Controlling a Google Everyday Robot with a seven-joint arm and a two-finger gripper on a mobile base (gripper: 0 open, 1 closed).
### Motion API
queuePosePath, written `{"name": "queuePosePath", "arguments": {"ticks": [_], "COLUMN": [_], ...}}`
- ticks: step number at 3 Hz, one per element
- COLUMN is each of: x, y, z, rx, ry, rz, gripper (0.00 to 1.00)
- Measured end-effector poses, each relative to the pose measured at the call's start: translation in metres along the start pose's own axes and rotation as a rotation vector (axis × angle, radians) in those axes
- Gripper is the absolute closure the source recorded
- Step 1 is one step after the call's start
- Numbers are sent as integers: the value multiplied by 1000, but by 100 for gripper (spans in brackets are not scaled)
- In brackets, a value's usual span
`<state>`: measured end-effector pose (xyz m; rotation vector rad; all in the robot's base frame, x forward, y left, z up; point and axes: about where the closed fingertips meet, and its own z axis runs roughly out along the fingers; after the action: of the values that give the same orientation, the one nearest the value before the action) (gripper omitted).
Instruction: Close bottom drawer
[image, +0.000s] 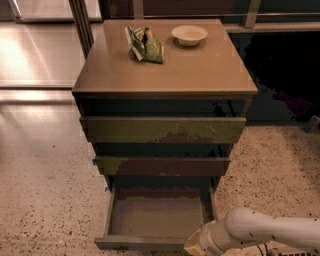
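Cabinet filled the middle, brown, three drawers stacked. At its foot the bottom drawer stood pulled well out. A white arm reached in from the cabinet's lower right, and the gripper sat at the drawer front's right end; spread or pressed together, impossible to tell. Pushing that far off centre could skew the drawer and jam it, or slip off the corner. On the cabinet's top, a hard shove might rattle the green packet and small bowl.
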<state>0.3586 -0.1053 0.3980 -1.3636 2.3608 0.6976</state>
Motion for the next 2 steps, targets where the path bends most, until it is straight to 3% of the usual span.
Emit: {"name": "queuePosePath", "arguments": {"ticks": [2], "x": [-3], "y": [-3], "z": [46], "rx": [-89], "ry": [-97], "rz": [36], "gripper": [100]}}
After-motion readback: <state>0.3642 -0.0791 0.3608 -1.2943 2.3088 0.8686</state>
